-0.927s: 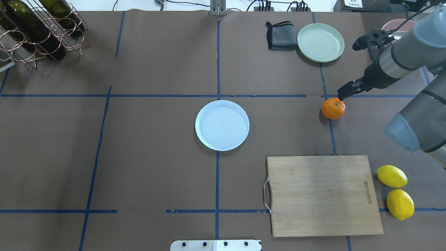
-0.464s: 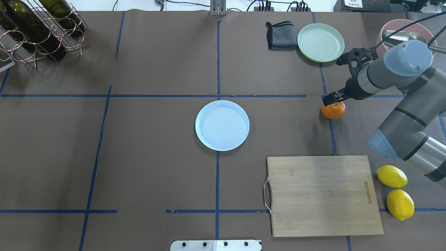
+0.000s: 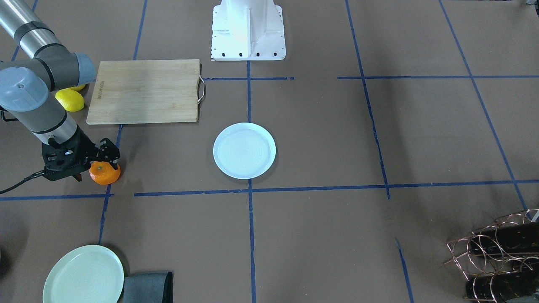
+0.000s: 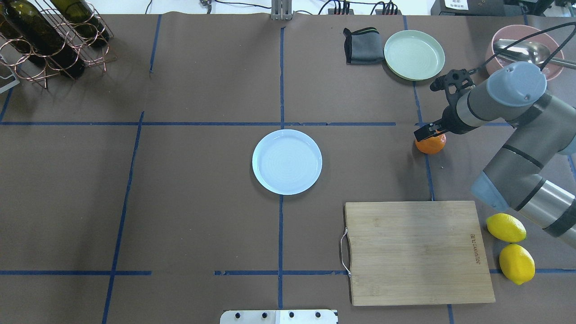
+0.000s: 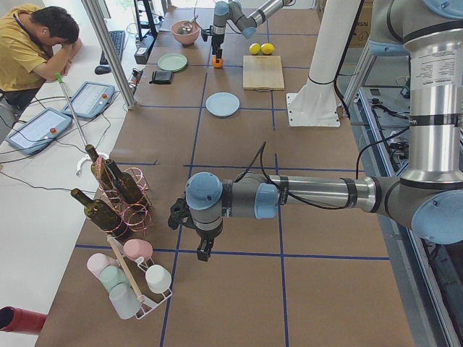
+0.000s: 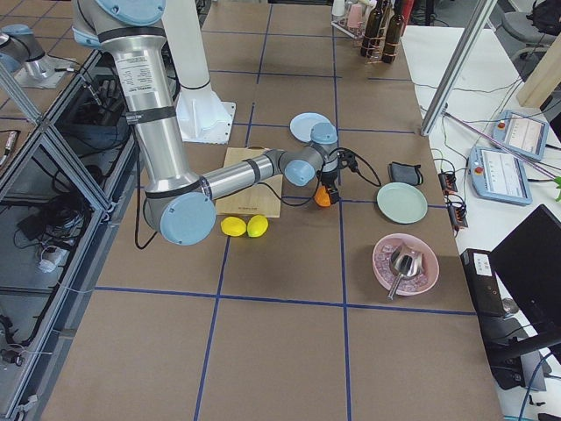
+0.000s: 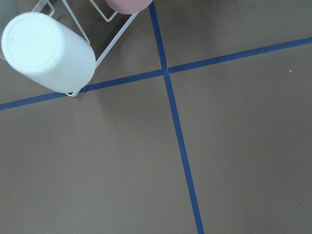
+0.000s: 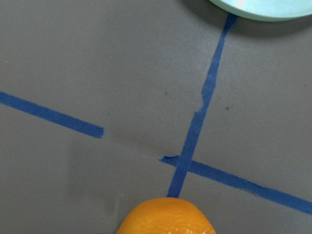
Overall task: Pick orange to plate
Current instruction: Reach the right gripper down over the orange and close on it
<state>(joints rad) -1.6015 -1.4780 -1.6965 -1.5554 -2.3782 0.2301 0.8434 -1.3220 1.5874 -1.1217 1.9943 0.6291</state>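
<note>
Both arms were brushed silver tubes joined by dark grey housings. Each housing was closed by a round, pale blue-grey cap. On the right arm, the cap just behind the hand showed tiny dark screw dots. A black band ringed the tube further back. The right gripper was a black, skeletal linkage, and a black cable trailed away behind it. The left arm ended in a black left gripper, with a thin black lead looping behind that hand. The pedestal was white, with a row of dark bolts.
</note>
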